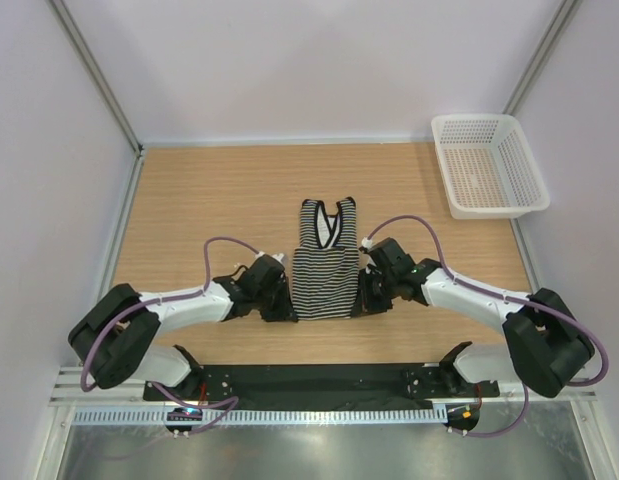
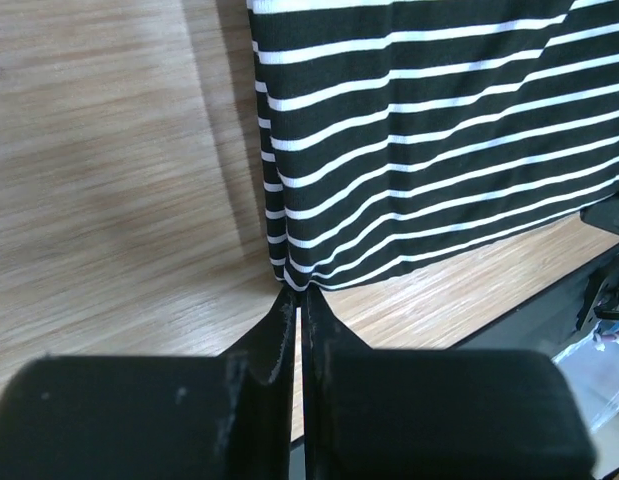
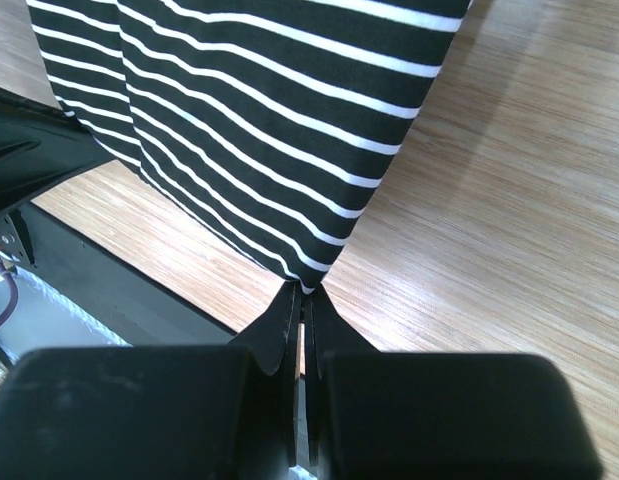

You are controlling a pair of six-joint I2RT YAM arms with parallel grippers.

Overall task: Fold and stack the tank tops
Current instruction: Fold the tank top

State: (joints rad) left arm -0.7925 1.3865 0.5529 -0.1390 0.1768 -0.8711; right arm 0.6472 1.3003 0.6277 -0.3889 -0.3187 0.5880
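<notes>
Counts from my end: one tank top [image 1: 324, 262], one white mesh basket [image 1: 476, 118], two arms, one wooden table [image 1: 209, 190].

The top lay flat around mid-table, neck pointing away from the bases and hem toward them. It was well apart from the basket, which sat at the far right corner.

The left gripper [image 1: 287, 308] was at the hem's left corner and the right gripper [image 1: 363, 305] at its right corner, one on each side of the garment.

Left wrist cam: fingers [image 2: 274, 340] were clenched together with no gap, tips pinching the hem corner of the striped cloth [image 2: 429, 150].

Right wrist cam: same picture. The fingers [image 3: 334, 330] were pressed together with the corner of the fabric [image 3: 239, 120] running into their tips.

Hard to make out:
- From above, both hem corners were covered by the gripper bodies, so the pinch itself showed only on the wrist cams.
- I couldn't tell how much cloth sat between the pads, because the tips hid it.
- Both wrist cams cropped the top to its lower part, with neck and straps out of frame.
- From above, I couldn't tell whether the top was a single layer or already folded lengthwise.
- The basket's contents were unreadable through the mesh at that size.
</notes>
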